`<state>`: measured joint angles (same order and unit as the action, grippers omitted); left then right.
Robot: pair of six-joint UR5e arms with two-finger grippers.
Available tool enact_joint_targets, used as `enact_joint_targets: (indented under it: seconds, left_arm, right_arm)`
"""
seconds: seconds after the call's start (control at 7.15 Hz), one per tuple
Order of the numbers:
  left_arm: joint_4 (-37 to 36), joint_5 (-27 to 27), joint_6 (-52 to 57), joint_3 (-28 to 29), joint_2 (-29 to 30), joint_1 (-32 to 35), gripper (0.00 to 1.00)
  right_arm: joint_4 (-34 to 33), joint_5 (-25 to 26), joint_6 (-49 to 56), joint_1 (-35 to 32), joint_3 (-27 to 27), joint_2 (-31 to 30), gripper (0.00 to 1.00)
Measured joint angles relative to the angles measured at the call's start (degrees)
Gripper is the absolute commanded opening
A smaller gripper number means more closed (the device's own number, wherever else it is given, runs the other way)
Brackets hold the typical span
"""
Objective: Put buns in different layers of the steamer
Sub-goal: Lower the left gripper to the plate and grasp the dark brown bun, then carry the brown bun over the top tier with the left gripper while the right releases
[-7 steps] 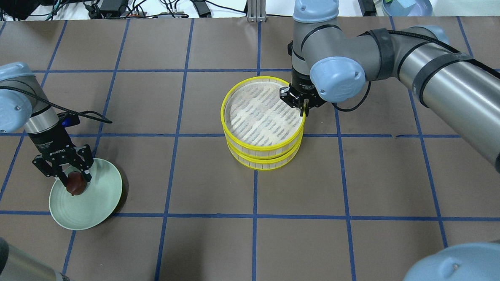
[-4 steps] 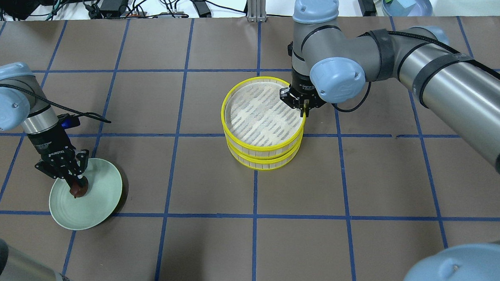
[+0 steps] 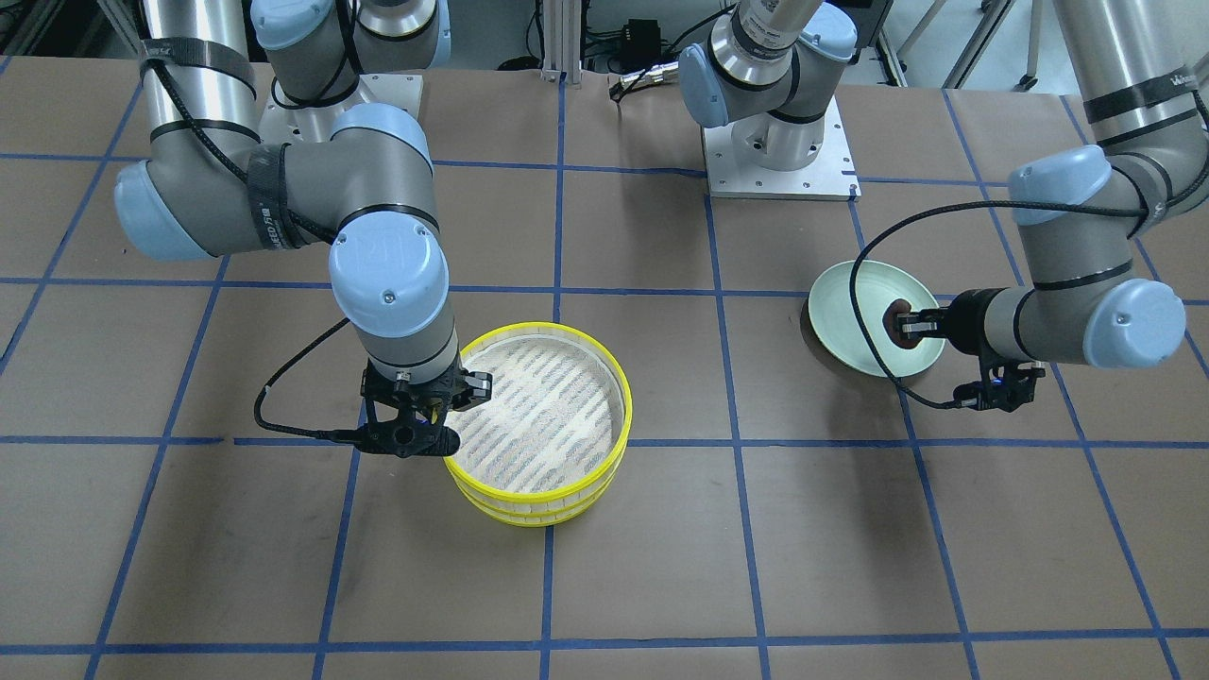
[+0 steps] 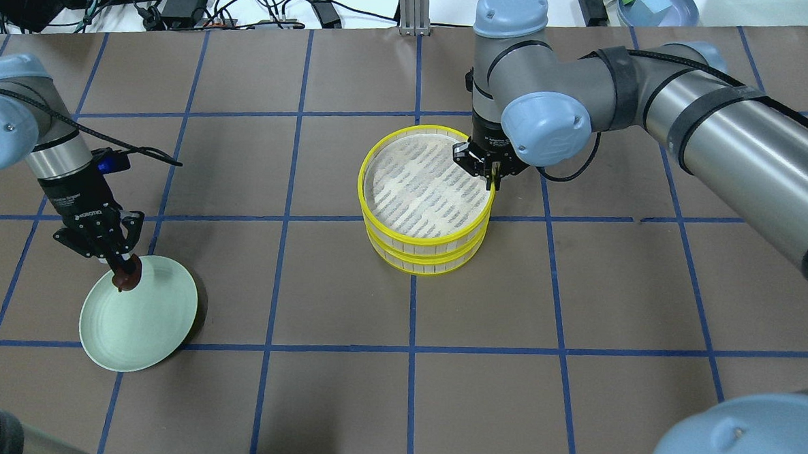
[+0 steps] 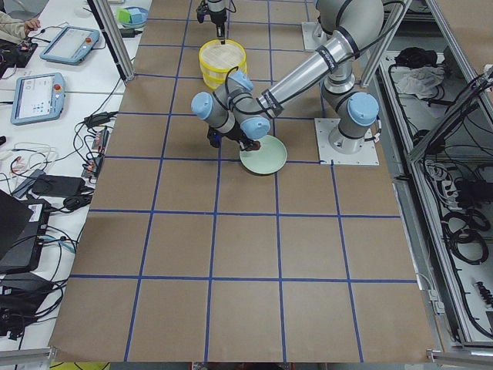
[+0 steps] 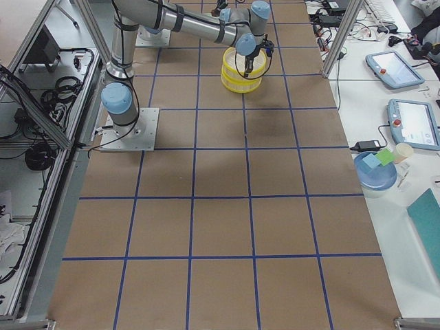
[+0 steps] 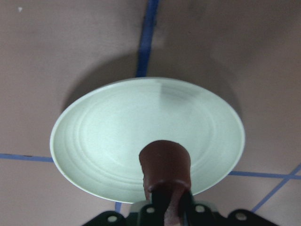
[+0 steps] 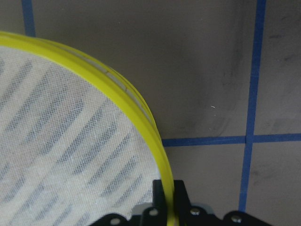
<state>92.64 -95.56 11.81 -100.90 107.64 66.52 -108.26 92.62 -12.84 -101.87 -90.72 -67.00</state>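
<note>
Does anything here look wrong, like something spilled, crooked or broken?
Nothing spilled or broken. One oddity: the brown bun, gripped by the left end effector over the green plate, looks squeezed narrow rather than round. The yellow steamer layers sit neatly stacked.

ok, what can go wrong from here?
1. The left gripper pinches only one end of the bun. Most of it sticks out, so it may slip in transit.
2. The right gripper holds the top tray at a single rim point. When lifted, it may tilt or drag the lower tray.
3. Both arms would meet at the stack, so a clash is possible.
</note>
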Motion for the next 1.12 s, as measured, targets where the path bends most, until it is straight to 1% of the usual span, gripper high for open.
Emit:
enact_joint_targets:
  seconds: [0.28, 0.42, 0.56, 0.7, 0.84, 1.12]
  left_arm:
    - [0.41, 1.85, -4.09, 1.08, -3.19, 4.73, 0.00]
    - [0.57, 2.48, -5.48, 1.34, -4.51, 5.97, 0.00]
    - [0.75, 3.24, -7.02, 1.77, -5.49, 6.60, 0.00]
    - [0.83, 3.98, -8.93, 2.68, -6.12, 7.52, 0.00]
    - [0.85, 4.93, -11.40, 3.79, -6.54, 9.51, 0.00]
    - [0.31, 7.79, -18.55, 5.69, -7.12, 15.77, 0.00]
  right_arm:
    - [0.17, -0.05, -0.10, 0.00, -0.25, 0.01, 0.02]
    - [0.28, 0.01, 0.01, 0.00, -0.29, 0.00, 0.03]
    - [0.40, 0.07, 0.07, 0.00, -0.31, -0.02, 0.40]
    - [0.51, 0.11, 0.11, 0.00, -0.36, -0.05, 0.99]
    - [0.58, 0.13, 0.17, 0.00, -0.44, -0.06, 1.00]
    - [0.66, 0.11, 0.30, 0.02, -0.57, -0.81, 1.00]
